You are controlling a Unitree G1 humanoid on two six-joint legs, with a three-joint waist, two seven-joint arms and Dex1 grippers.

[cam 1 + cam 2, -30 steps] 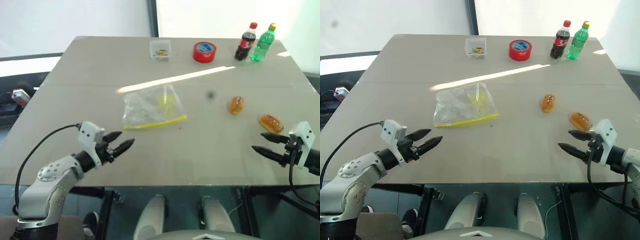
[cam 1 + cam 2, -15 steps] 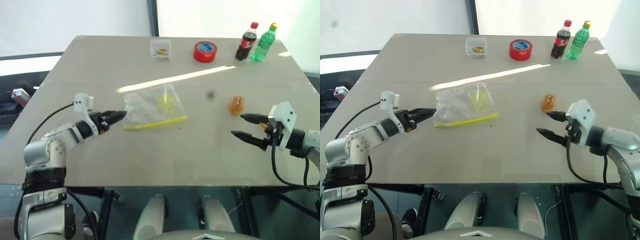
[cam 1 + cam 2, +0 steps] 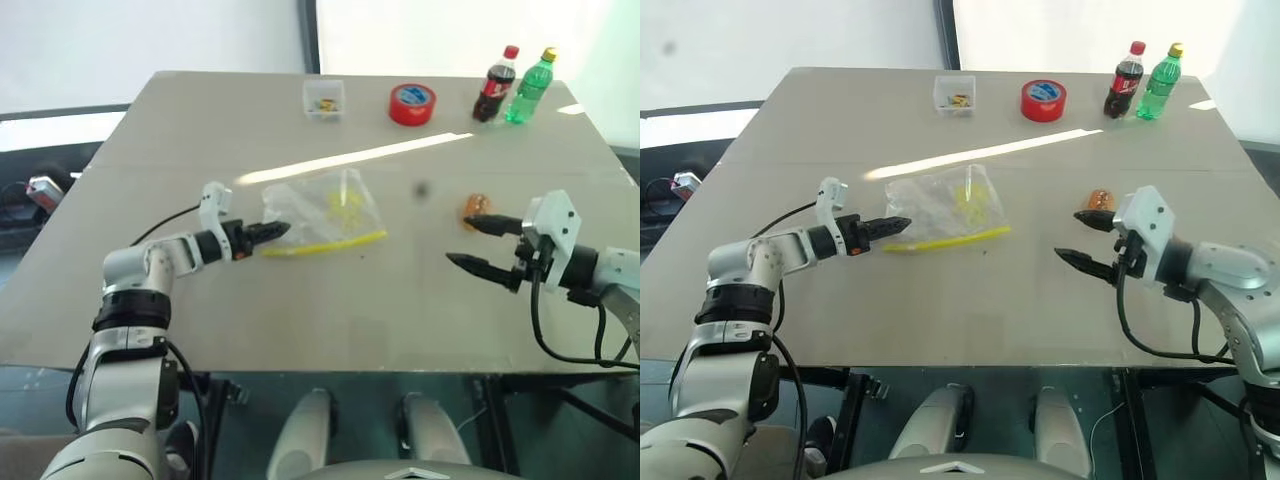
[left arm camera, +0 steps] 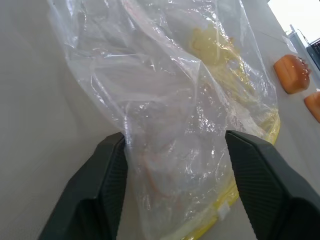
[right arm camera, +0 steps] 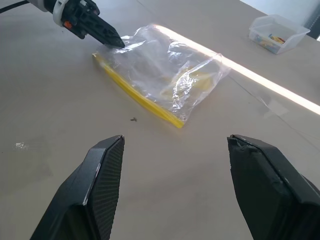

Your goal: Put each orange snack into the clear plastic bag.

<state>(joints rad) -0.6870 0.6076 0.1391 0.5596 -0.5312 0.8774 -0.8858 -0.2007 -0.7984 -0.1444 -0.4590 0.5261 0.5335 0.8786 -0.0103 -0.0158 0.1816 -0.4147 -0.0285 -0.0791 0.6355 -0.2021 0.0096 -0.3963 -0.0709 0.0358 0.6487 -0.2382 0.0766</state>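
Overhead, your left tool meets the clear plastic bag; its wrist view reveals fingers straddling the plastic. Right tool gapes apart.

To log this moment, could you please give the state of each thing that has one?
clear plastic bag: lying on the table, corner between left end effector fingers
orange snacks: outside the bag
left end effector: open
right end effector: open, empty
cola bottle: upright, capped
green bottle: upright, capped
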